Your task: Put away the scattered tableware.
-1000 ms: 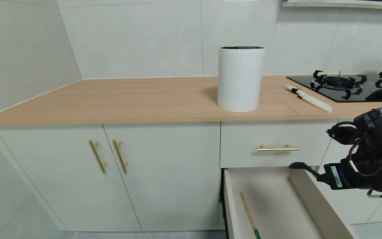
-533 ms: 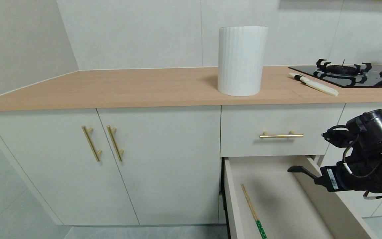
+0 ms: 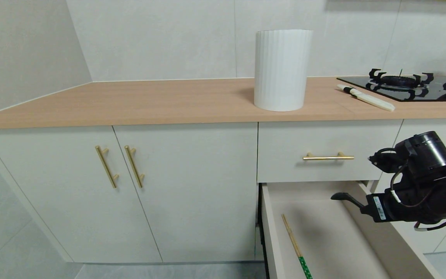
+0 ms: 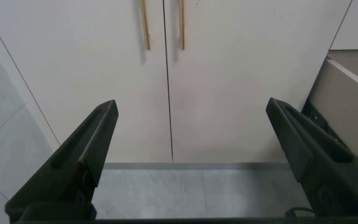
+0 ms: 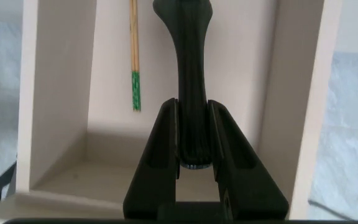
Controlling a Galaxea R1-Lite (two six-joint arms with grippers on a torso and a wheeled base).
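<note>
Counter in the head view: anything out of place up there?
Yes: a knife lies loose and slanted on the counter beside the stove, not put away. The drawer below stands open with chopsticks inside.

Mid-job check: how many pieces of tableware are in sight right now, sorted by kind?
pair of chopsticks: 1, lying in the open drawer
black utensil: 1, held in the right gripper above the drawer
cream knife: 1, on the counter
Total: 3
</note>
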